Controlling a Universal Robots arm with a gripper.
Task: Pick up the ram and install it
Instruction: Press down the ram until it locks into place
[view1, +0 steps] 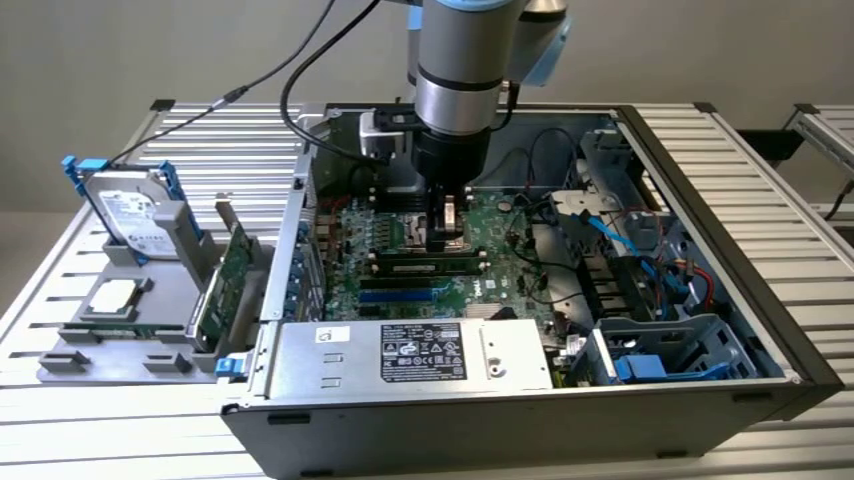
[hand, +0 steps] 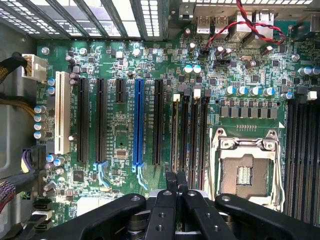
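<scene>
The ram (view1: 427, 266) is a slim green stick with black chips. It stands on edge in the black memory slots of the motherboard (view1: 400, 285), inside the open computer case (view1: 787, 360). My gripper (view1: 449, 240) hangs straight down just behind and above it, over the CPU socket area. In the wrist view the gripper (hand: 176, 176) has its two fingers pressed together with nothing visible between them. It hovers over the near end of the memory slots (hand: 190, 135), beside the empty CPU socket (hand: 245, 172). I cannot pick out the stick's thin edge among those slots.
A power supply (view1: 414, 355) sits at the case front, with a drive cage (view1: 661, 350) and blue and red cables (view1: 601, 225) on the exterior view's right. Outside the case, a grey fixture (view1: 80, 365) holds a hard drive (view1: 134, 215), a green expansion card (view1: 227, 280) and a processor chip (view1: 114, 295).
</scene>
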